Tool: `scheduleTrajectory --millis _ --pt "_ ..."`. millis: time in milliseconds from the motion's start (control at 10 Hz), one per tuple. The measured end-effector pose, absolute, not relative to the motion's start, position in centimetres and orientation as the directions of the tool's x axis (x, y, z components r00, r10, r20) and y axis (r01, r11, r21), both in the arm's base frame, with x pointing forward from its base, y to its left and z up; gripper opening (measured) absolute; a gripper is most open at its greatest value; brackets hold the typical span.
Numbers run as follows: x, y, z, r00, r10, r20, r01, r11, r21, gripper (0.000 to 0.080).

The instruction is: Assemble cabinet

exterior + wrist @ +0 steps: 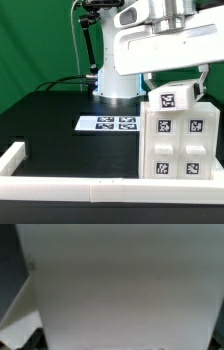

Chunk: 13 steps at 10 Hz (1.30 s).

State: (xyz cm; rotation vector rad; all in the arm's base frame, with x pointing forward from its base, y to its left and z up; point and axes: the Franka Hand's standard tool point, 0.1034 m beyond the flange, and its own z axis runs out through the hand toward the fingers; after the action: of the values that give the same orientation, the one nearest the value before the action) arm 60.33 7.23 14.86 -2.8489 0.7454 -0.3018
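Green backdrop, black table (60, 125), and the cabinet (178, 140) stands upright on the exterior view's right, tags facing out, right behind the white border rail (70, 187). Gripper (178, 82) sits down on its top edge, about two-thirds open around a tagged white block; the wrist view is just blurry white panel. Marker board (108, 123) lies flat mid-table.

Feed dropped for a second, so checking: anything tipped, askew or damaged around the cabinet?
The tagged white block at the cabinet's top is tilted askew. The cabinet stands upright against the border rail, its tags square-on. The marker board lies flat. The end effector sits at the cabinet's top; it's gripping the tilted block.
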Motion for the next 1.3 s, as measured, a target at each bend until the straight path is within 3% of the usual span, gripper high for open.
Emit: scheduleTrajectory --millis 500,1000,1200,1300 --pt "59.66 7.38 14.78 0.513 -0.858 -0.016 -0.822 -0.485 -0.298 0.0546" --pt "59.45 7.41 14.61 0.197 -0.969 -0.148 -0.949 -0.151 -0.275 0.0546" --pt "59.39 7.52 14.54 0.066 -0.978 -0.199 -0.967 -0.013 -0.255 0.0546" --pt "59.38 7.39 14.44 -0.070 -0.966 -0.248 -0.964 0.129 -0.232 0.0546"
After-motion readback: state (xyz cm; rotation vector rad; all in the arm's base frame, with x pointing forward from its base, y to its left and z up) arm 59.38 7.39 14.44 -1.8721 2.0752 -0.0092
